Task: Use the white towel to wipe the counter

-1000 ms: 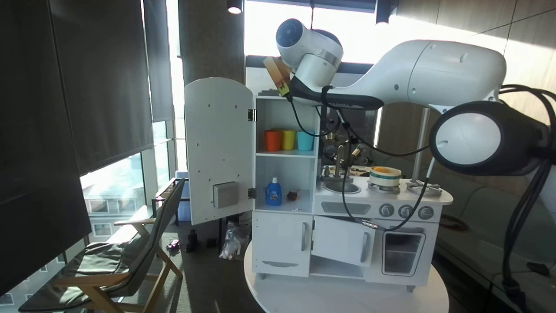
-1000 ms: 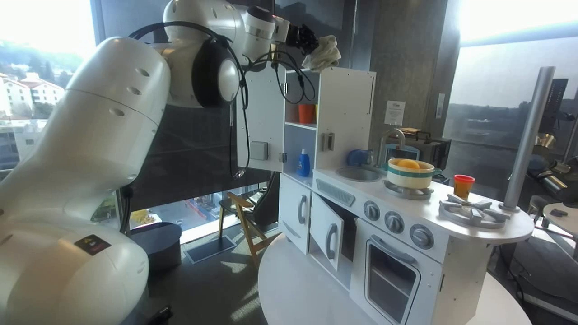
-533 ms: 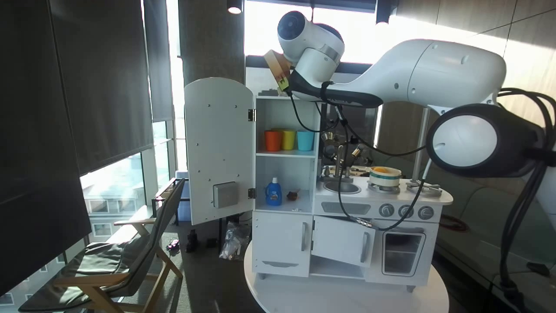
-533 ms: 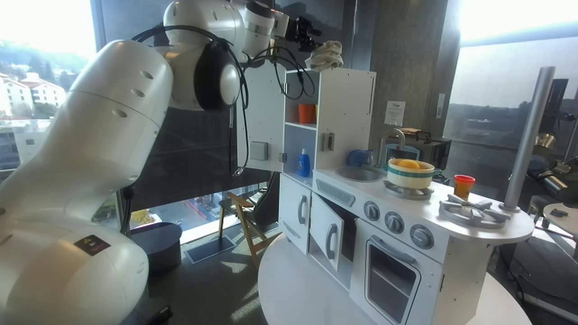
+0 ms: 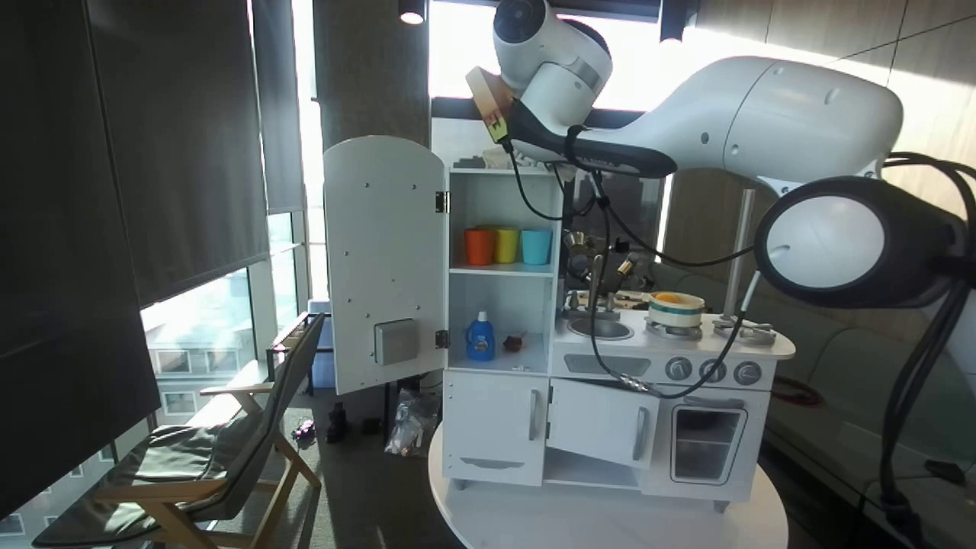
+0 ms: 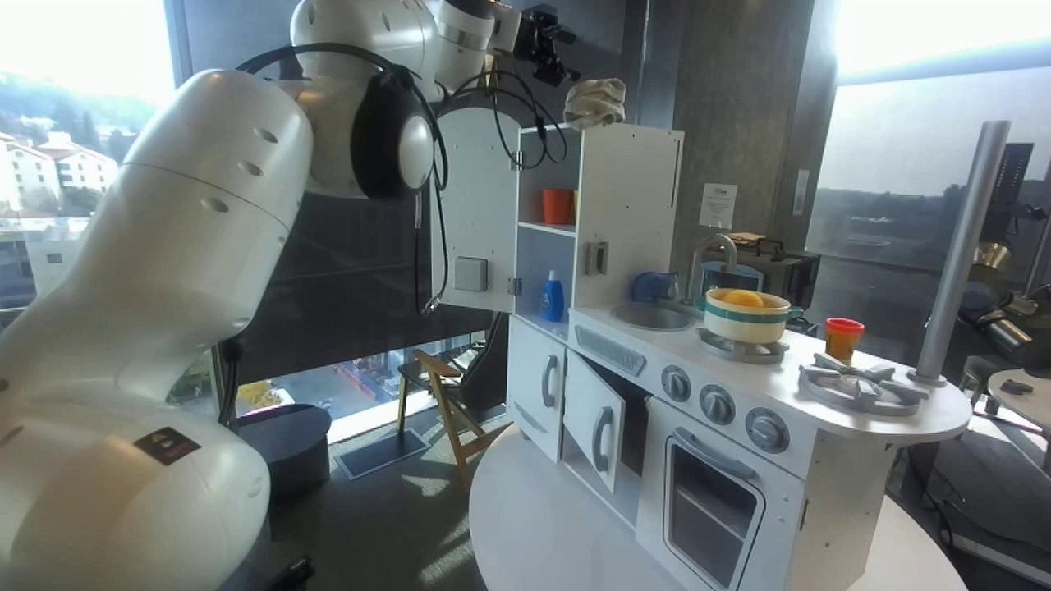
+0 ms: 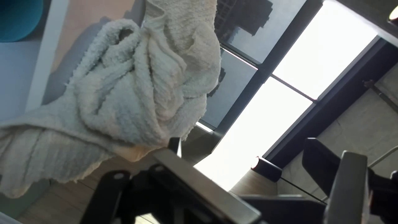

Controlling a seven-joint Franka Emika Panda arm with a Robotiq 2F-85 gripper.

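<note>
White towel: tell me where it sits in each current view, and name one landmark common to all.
In an exterior view: white towel, upper middle, on top of the tall toy cabinet, mostly hidden by the robot arm.
In an exterior view: white towel, near the top, just right of centre, bunched on that cabinet.
In the wrist view: white towel, large, across the left half.
Shared landmark: the tall toy cabinet; the wrist view shows only part, including its white edge, upper left.
</note>
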